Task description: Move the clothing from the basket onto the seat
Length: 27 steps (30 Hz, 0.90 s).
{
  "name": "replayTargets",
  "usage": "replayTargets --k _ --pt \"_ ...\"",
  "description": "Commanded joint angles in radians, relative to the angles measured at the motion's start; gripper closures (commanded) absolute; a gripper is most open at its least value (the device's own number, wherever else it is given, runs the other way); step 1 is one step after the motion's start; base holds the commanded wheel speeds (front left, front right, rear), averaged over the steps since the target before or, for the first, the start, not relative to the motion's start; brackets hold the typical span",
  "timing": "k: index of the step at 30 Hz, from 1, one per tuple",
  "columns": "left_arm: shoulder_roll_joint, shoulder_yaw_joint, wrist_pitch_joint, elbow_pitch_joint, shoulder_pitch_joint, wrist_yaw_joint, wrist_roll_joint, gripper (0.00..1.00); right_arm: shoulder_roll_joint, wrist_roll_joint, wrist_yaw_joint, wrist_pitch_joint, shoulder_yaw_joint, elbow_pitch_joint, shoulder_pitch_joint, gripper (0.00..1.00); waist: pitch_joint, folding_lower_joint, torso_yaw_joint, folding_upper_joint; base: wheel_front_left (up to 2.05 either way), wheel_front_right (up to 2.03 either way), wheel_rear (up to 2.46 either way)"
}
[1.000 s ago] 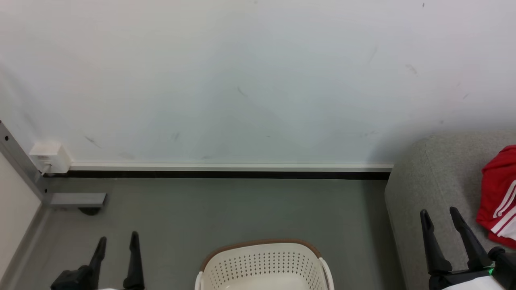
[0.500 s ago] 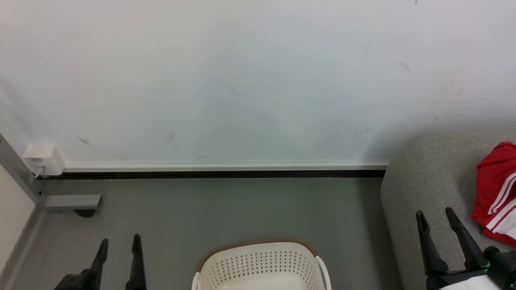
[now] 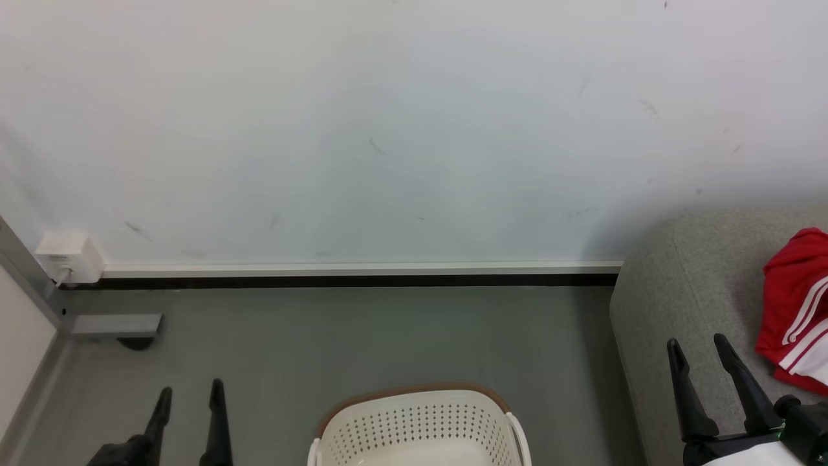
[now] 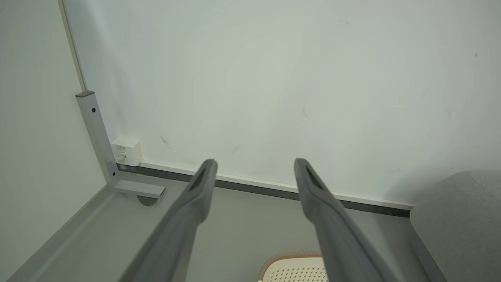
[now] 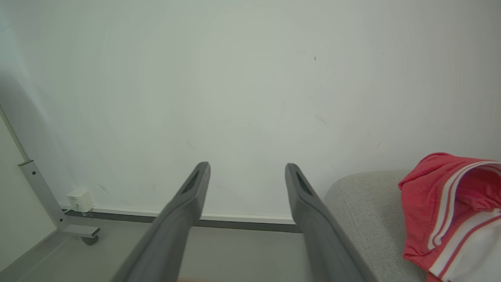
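Head view shows the clothing (image 3: 794, 304), red with white stripes, bunched on the seat (image 3: 686, 285), inward of the seat's rounded left edge and cut off by the frame's right side. It is too crumpled for us to give it a long axis. The right wrist view shows the same heap (image 5: 450, 203) to the right of that arm's fingers.

The right gripper (image 3: 697, 341) hangs over the seat's left edge, just beside the garment, with its fingers spread and nothing between them. The basket (image 3: 420, 421) stands on the floor left of the seat and apart from it, between the two arms. Its far inner wall is bare, but its bottom is out of frame, so we cannot tell whether any cloth is left in it. The left gripper (image 3: 191, 387), left of the basket, is also spread and empty.

We judge that any remaining cloth would lie low and inward of both sets of jaws, with the right arm nearer the seat for the carry
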Motion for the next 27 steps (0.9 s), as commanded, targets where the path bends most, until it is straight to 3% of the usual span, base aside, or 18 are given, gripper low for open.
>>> replayTargets --k 1,2,6,27 --pt "-0.003 0.009 0.0 0.005 -0.007 -0.006 0.011 0.0 -0.006 0.005 -0.003 -0.003 0.0 0.004 -0.009 0.0 -0.001 -0.0001 0.001 0.0 0.0 0.0 0.0" --pt "-0.003 0.007 0.0 0.005 0.0 -0.006 0.0 1.0 0.0 0.004 0.0 0.0 0.001 0.002 0.0 1.0 -0.001 0.0 0.001 0.0 0.0 0.0 0.0" --pt "-0.01 0.009 0.008 0.034 0.007 -0.007 -0.013 1.0 0.013 0.016 0.0 0.007 0.005 0.022 0.019 1.0 -0.001 0.0 0.001 0.0 0.0 0.0 0.0" --pt "-0.012 0.019 0.108 0.024 -0.028 -0.039 -0.398 1.0 0.047 0.335 0.0 0.106 -0.065 0.022 0.0 1.0 0.005 0.0 0.003 0.0 0.0 0.0 0.0"
